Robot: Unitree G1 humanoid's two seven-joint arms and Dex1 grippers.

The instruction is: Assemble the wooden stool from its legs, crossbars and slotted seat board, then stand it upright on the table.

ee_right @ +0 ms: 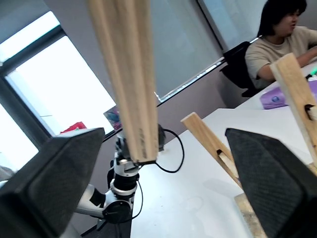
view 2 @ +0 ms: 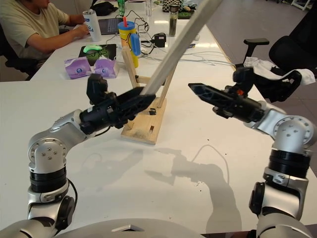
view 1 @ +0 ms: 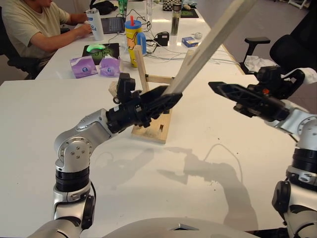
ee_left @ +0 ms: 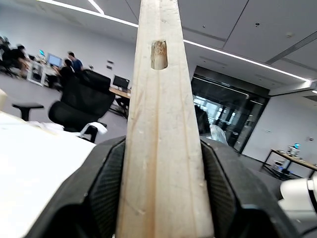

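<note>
The matte black, finely textured fingers (ee_left: 106, 191) of the left gripper (view 1: 167, 97) are pinching a long, square-cut leg (view 1: 214, 43) of pale, grainy wood near its lower end, one finger pressing against each side. The leg is slanting steeply up and away over the tabletop (view 1: 49, 114), toward the robot's right, and a rounded slot (ee_left: 159, 54) is showing in its upper face. The right gripper (view 2: 195, 88) is hovering in the air off to the right of that leg, well apart from it, its two wedge-shaped black fingers (ee_right: 54, 173) standing spread wide with nothing between them. Just under and behind the left gripper, the seat board (view 1: 153, 131), a flat rectangular plank of light wood, is lying on the smooth white tabletop. Two more wooden legs (view 1: 141, 67) are rising from the board, each tilting a little, and a short crossbar (view 1: 159, 79) is joining them partway up.
</note>
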